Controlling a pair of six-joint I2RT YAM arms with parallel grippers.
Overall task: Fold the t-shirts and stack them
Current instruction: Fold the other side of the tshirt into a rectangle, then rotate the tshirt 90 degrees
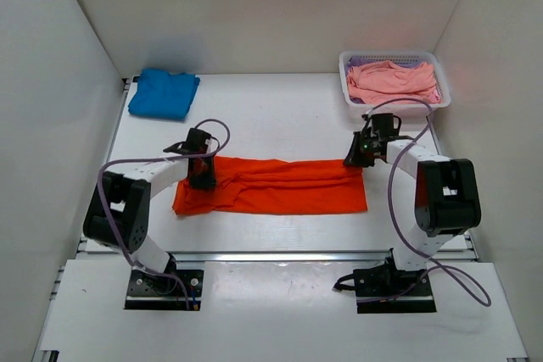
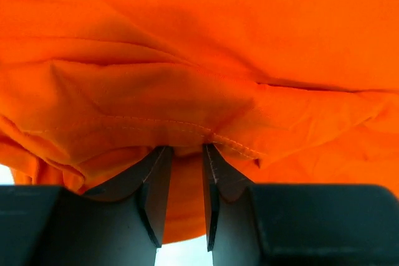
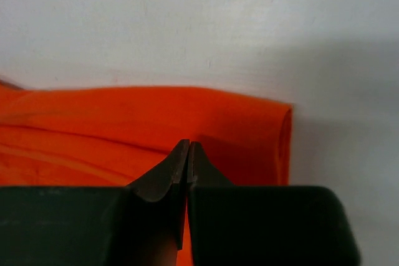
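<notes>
The orange t-shirt (image 1: 280,188) lies in a long folded strip across the middle of the table. My left gripper (image 1: 202,180) is at its left part. In the left wrist view the jaws (image 2: 185,147) stand a little apart with a bunched hem of orange cloth (image 2: 199,42) between them. My right gripper (image 1: 355,158) is at the strip's far right corner. In the right wrist view it (image 3: 189,143) is shut tip to tip over flat orange cloth (image 3: 124,123). The blue t-shirt (image 1: 164,92) lies folded at the back left. Pink t-shirts (image 1: 390,78) are piled in a basket.
The white lattice basket (image 1: 349,91) stands at the back right corner, just behind my right gripper. White walls close in the table on the left, back and right. A metal rail runs along the table's near edge (image 1: 280,256).
</notes>
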